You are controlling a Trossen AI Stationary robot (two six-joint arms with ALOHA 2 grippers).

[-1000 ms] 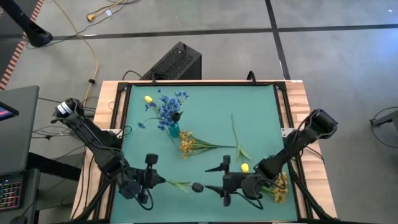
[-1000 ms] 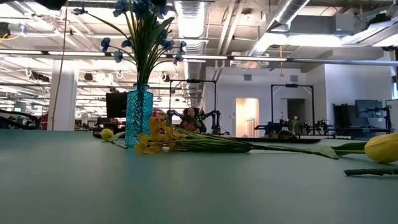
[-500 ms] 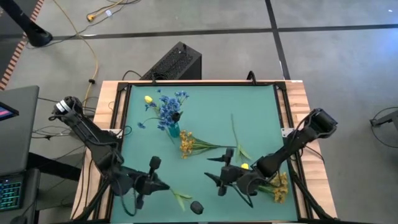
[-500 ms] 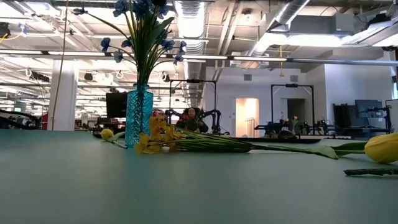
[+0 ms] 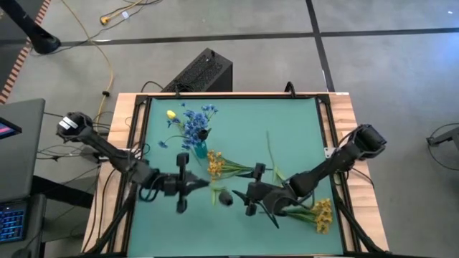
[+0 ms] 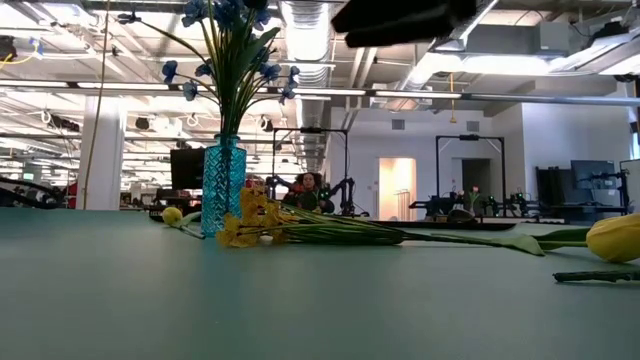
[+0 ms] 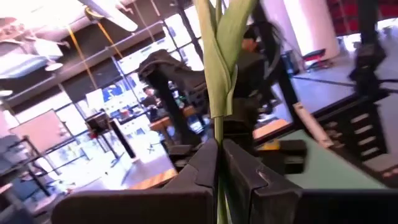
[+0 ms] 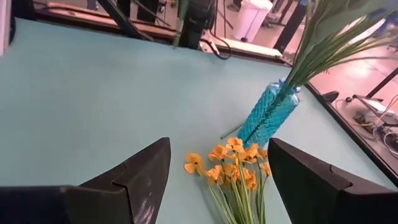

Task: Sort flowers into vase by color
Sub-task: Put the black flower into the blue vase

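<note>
The sorting is looking partly done: the blue blossoms (image 5: 192, 123) are already standing in the teal glass vase (image 6: 222, 186) toward the far left part of the green tabletop (image 5: 301, 136), while most of the other flowers are lying loose. The left gripper (image 5: 192, 185) is hovering above the middle of the table, just near of the vase, its fingers clamped together on a thin green stem (image 7: 219, 118) whose dark bud (image 5: 224, 198) is hanging out past the fingertips (the wrist view shows the stem pinched upright between the pads).

Still waiting, by my reading, are the yellow-orange cluster (image 5: 214, 165) lying right beside the vase's foot, a second orange cluster (image 5: 322, 213) at the near right corner, a single yellow bud (image 5: 171, 114) near the far left corner, and a long green stem (image 5: 272, 159) stretched across the middle.

The right gripper (image 5: 257, 199) is hovering high near the table's middle with its fingers spread apart and nothing between them, facing the vase and the cluster at its base. The two grippers are working close together, so the carried bud is at some risk of brushing the right arm. A black box (image 5: 201, 72) is standing beyond the far edge, clear of the work.
</note>
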